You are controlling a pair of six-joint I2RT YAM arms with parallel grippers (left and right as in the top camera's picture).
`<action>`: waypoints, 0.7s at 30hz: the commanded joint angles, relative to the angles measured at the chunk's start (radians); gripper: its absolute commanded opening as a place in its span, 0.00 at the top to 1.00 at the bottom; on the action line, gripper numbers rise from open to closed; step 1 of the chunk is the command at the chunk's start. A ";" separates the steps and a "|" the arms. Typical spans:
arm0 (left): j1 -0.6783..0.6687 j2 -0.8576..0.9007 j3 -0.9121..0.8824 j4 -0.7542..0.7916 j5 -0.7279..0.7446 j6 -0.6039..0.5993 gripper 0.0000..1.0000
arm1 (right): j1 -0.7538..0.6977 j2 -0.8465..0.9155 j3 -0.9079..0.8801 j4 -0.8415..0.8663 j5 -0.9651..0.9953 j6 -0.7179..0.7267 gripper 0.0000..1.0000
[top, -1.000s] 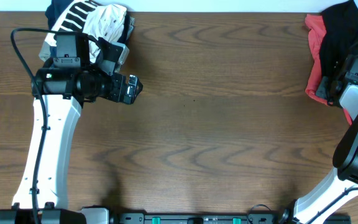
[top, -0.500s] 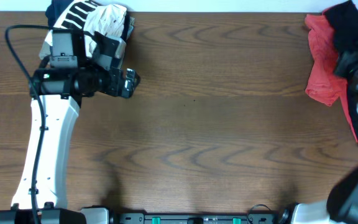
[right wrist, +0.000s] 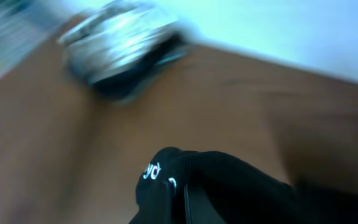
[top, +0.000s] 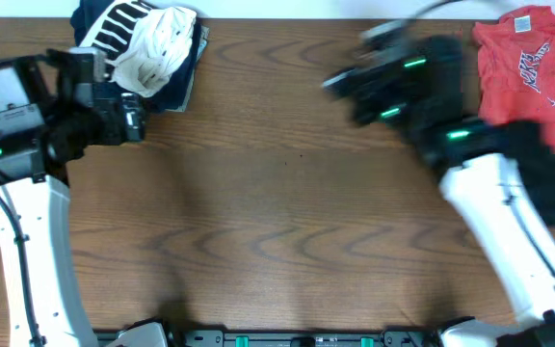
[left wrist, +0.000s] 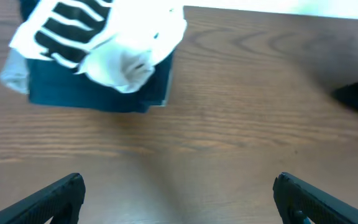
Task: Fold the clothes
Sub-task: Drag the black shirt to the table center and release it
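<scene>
The table is showing warm brown, with darker wavy grain running across it. At two o'clock the T-shirt is glowing coral-red and carrying white print. Just under it, toward three o'clock, the black garment is looking plain and dark; the right wrist view is catching a tiny white logo on it. At ten o'clock a pile is mixing a navy piece, a black-and-white striped one and a white cloth. The left arm and right arm are showing white shells, black joints and green lights.
</scene>
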 commanded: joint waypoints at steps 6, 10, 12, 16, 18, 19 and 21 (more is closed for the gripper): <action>0.044 -0.005 0.030 -0.006 0.007 -0.008 0.02 | 0.306 0.005 0.024 0.034 -0.043 0.016 0.84; 0.045 -0.005 0.030 -0.006 0.006 -0.008 0.02 | 0.275 -0.005 0.063 -0.017 -0.041 0.016 0.57; 0.045 -0.005 0.030 -0.009 0.007 -0.008 0.02 | 0.229 -0.008 0.080 -0.056 -0.041 0.017 0.49; 0.037 -0.005 0.029 -0.040 0.007 -0.006 0.02 | 0.113 -0.008 0.088 -0.148 -0.023 0.033 0.37; 0.023 -0.002 0.028 -0.078 0.007 0.012 0.02 | 0.050 -0.007 0.088 -0.217 0.020 0.036 0.34; 0.006 0.001 0.023 -0.106 0.007 0.033 0.02 | 0.016 -0.007 0.088 -0.258 0.042 0.036 0.31; -0.026 0.008 0.006 -0.144 0.007 0.057 0.02 | -0.026 -0.007 0.088 -0.314 0.064 0.035 0.28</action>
